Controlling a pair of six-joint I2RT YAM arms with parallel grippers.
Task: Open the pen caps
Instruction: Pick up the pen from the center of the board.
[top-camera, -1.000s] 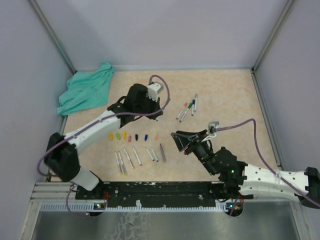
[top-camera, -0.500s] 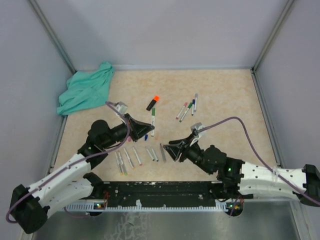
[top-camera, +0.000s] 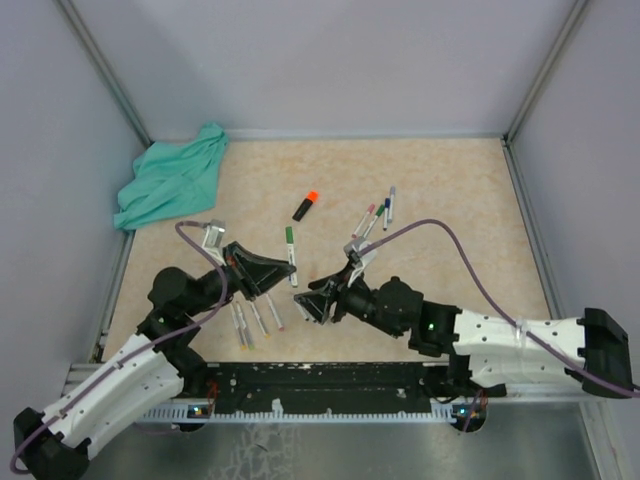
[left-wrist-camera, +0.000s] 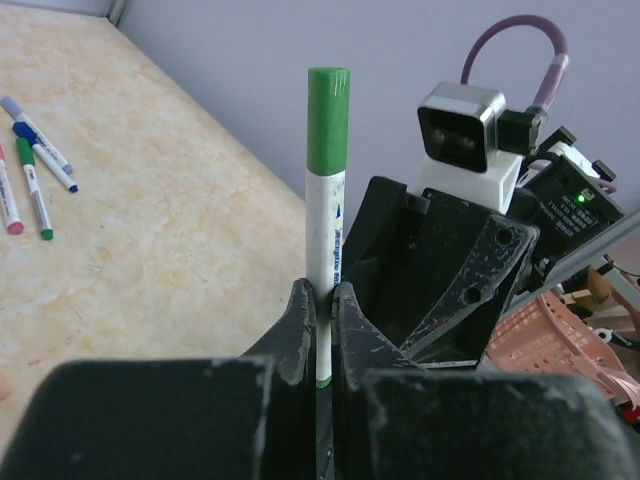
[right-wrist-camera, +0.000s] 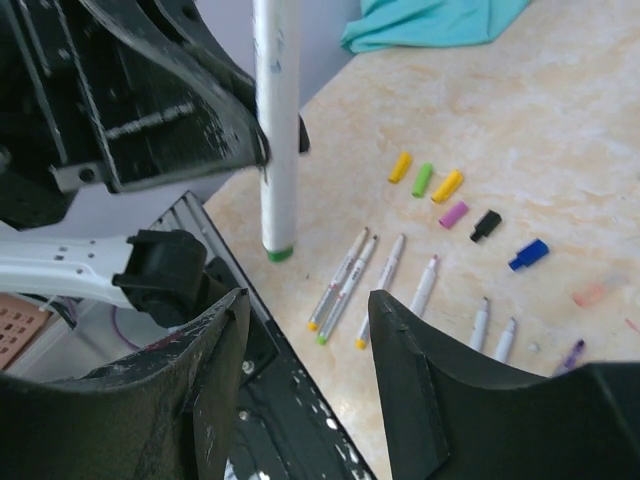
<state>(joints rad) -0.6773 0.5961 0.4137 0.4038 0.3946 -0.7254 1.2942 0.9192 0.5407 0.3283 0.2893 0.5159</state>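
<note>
Beyond the left jaws, the green cap (left-wrist-camera: 328, 120) tops the clamped pen (left-wrist-camera: 325, 240).

White pen (left-wrist-camera: 326, 235), green cap (left-wrist-camera: 328, 120), in claw (left-wrist-camera: 321, 300)

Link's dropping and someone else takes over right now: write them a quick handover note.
Left gripper: shut on the white-barrelled pen, its green plastic cap still on.
Right gripper: open, empty, close to that pen.
Done: small loose plastic caps lie in a row on the table, uncapped pens beside them.
Left: this green cap, the thin capped pens and the black marker with orange cap farther out.
</note>
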